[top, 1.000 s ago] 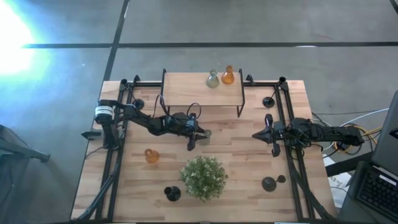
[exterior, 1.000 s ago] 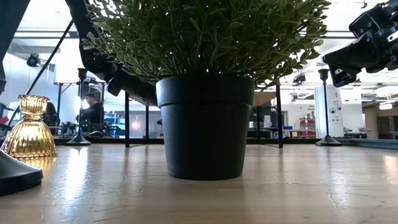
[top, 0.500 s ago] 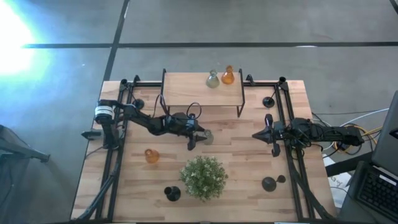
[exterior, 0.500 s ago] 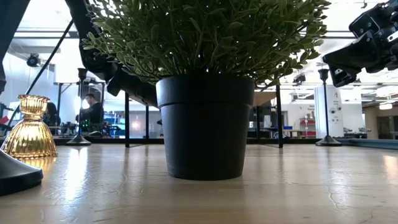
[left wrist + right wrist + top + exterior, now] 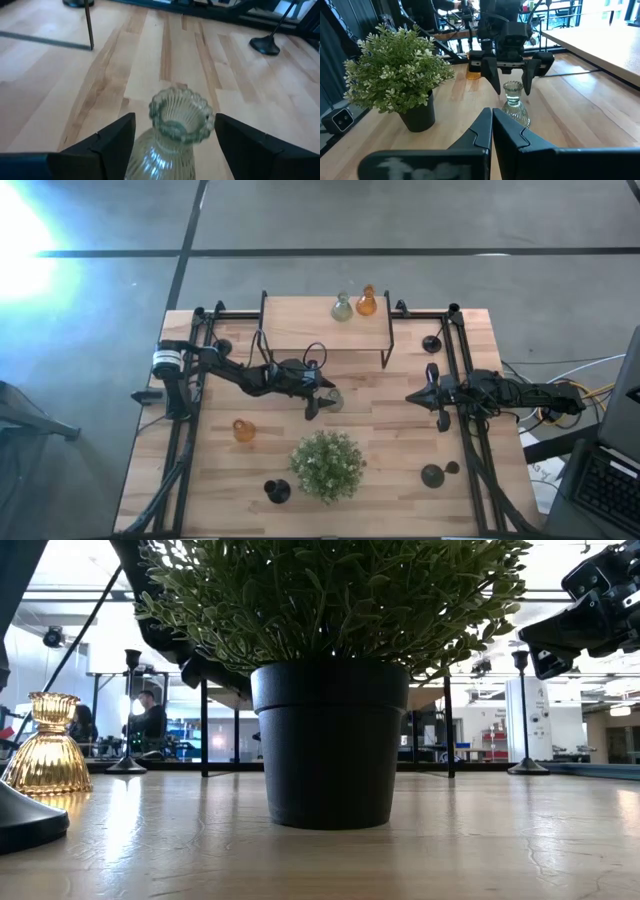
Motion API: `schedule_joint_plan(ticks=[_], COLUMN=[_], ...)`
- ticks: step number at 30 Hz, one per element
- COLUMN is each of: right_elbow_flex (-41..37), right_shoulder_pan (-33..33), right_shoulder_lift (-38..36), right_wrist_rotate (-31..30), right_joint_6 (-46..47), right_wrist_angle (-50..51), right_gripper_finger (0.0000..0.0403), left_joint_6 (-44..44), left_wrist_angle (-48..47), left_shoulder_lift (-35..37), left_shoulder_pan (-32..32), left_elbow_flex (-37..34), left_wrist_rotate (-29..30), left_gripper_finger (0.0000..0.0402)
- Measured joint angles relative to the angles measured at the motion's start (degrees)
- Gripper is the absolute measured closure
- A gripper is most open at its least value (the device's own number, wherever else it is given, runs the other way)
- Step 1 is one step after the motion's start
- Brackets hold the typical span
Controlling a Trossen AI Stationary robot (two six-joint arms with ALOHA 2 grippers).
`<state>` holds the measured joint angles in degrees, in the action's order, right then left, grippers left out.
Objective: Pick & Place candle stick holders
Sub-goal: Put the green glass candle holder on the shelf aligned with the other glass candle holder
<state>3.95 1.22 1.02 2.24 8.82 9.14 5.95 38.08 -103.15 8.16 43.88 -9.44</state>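
- Back-left candle stick holder (image 5: 222, 346): upright at the surface's far edge, well behind the left pincer (image 5: 318, 402), untouched.
- Orange vase (image 5: 243, 430): near side of the left arm, well apart from the pincer.
- Front-left candle stick holder (image 5: 277, 491): well to the near side of the left pincer, just beside the potted plant (image 5: 327, 465).
- Left pincer: shifted slightly since a second ago. Fingers (image 5: 107, 142) spread to either side of the clear glass vase (image 5: 180, 120), no contact visible, so released and gripping nothing.
- Meaning for the task, as a judgement: effort spent on a vase, not a holder; none of the four holders picked up yet.
- Raised shelf (image 5: 300, 330): beyond the left pincer, carrying a grey-green vase (image 5: 342, 308) and an orange one (image 5: 367, 302).
- Potted plant: between the left pincer and the front holders, likely in the way of a straight reach.
- Right pincer (image 5: 491, 117): clenched and empty, unmoved, waiting well to the right of the clear vase.
- Back-right candle stick holder (image 5: 432, 343): just beyond the right pincer; front-right candle stick holder (image 5: 432, 475) on its near side.
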Motion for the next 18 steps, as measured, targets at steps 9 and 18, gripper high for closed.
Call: schedule_joint_plan(ticks=[9,18], right_elbow_flex=[0.0,0.0], right_shoulder_pan=[0.0,0.0], right_shoulder_lift=[0.6,0.6], right_wrist_rotate=[0.0,-0.9], right_joint_6=[0.0,1.5], right_wrist_angle=[0.0,0.1], right_gripper_finger=[0.0394,0.0394], left_joint_6=[-1.5,0.8], left_wrist_angle=[-1.9,-0.4], left_shoulder_lift=[-0.4,-4.9], left_shoulder_pan=[0.1,0.0], left_elbow_flex=[0.1,3.7], left_wrist_rotate=[0.1,-0.9], left_gripper_finger=[0.0129,0.0130])
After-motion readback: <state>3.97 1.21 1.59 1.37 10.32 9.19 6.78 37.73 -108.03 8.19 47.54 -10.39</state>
